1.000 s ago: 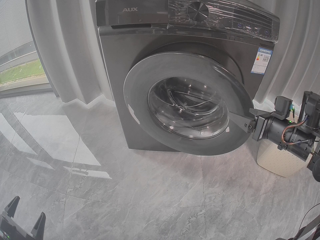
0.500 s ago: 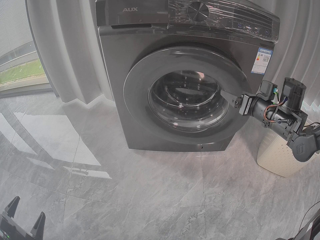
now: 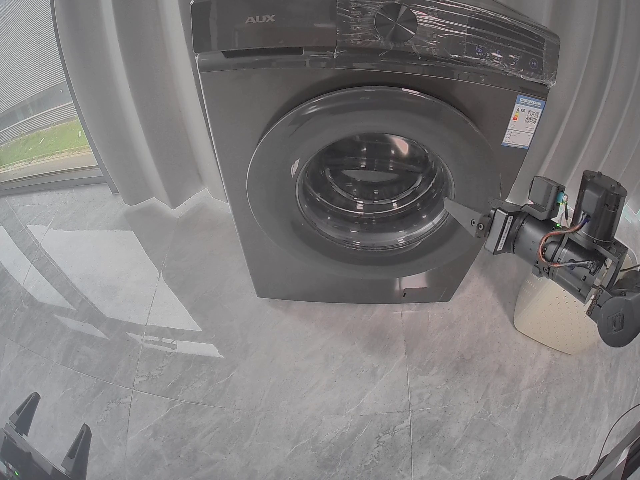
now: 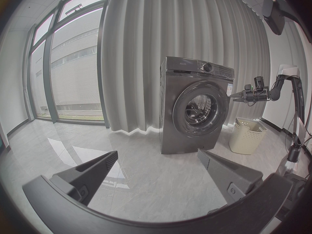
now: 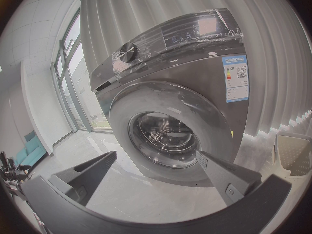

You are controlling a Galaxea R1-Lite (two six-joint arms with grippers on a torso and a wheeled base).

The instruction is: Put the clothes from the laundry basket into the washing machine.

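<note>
Left tool (image 3: 59,411) low at near left over grey marble-look floor tiles (image 3: 300,395), fingers spread, empty. Right tool (image 3: 457,209) also spread and empty, tip at the right rim of the round glass door (image 3: 373,188); contact unclear. Dark grey front-loading washing machine (image 3: 280,101) stands upright, door looks shut and faces the robot. Cream perforated plastic laundry basket (image 3: 553,318) sits upright on the floor just right of the machine. White pleated curtain (image 3: 133,68) behind.

Pale pleated curtain (image 3: 127,81), hanging to the floor. Window (image 3: 30,81) at the curtain's left edge, its dark frame touching the folds. Beyond the glass are a grey slatted building wall (image 4: 76,82) and a grass strip (image 3: 43,143). Glossy grey marble-look floor (image 3: 267,381) below the curtain hem. Teal seat (image 5: 31,151) well apart from the curtain.
</note>
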